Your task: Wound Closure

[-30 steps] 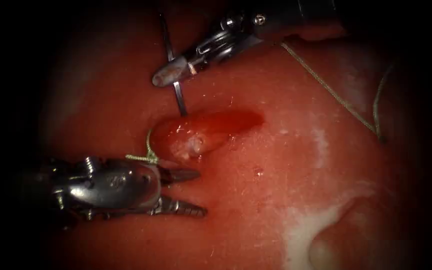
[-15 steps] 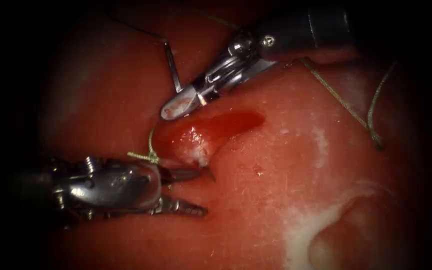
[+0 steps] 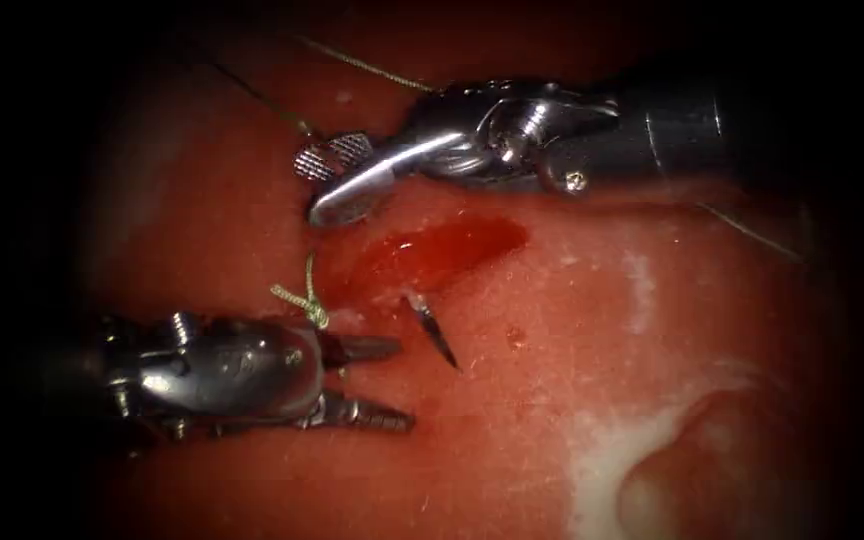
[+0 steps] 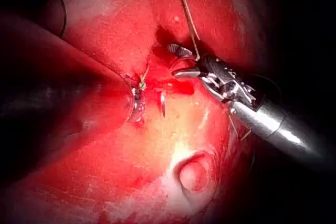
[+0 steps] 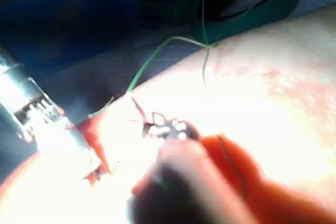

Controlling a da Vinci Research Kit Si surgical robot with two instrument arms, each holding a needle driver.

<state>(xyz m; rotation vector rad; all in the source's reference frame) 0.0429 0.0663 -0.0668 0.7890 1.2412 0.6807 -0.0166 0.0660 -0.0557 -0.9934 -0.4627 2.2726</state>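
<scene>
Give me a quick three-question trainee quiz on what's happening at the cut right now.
1. True or false: the left tool grips the needle.
2. The right tool is: A) shut on the needle, B) open, holding nothing, C) shut on thread.
3. What sits by the left end of the cut?

Key:
1. False. Its jaws are open and hold nothing. The needle is in the tissue, with its tip sticking out beside the cut.
2. B.
3. A thread knot.
</scene>
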